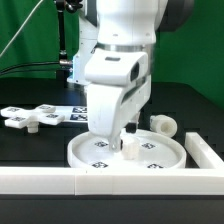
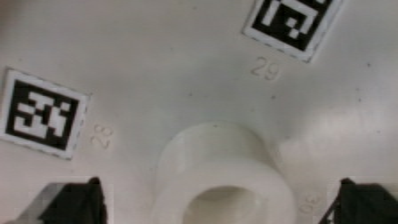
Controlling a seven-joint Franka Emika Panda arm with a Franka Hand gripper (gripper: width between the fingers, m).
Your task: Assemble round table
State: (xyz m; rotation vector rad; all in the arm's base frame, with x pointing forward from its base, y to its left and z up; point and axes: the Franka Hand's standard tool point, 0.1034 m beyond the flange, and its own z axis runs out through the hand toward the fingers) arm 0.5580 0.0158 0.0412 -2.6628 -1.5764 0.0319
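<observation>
The large round disc (image 1: 125,152) lies flat on the table against the front wall, its tags facing up. My gripper (image 1: 116,140) hangs straight down over its middle. In the wrist view the disc's surface (image 2: 178,70) fills the frame, with a raised hollow hub (image 2: 222,175) between my fingertips (image 2: 71,202). The gripper (image 2: 221,203) is open: the jaws stand wide apart on either side of the hub and clear of it. The short cylindrical post (image 1: 163,124) lies behind the disc toward the exterior view's right. The cross-shaped piece (image 1: 30,118) lies at the exterior view's left.
The long white border wall (image 1: 100,180) runs along the front and turns back at the exterior view's right (image 1: 205,150). The marker board (image 1: 72,111) lies flat behind the arm. A green backdrop and stand poles rise at the back.
</observation>
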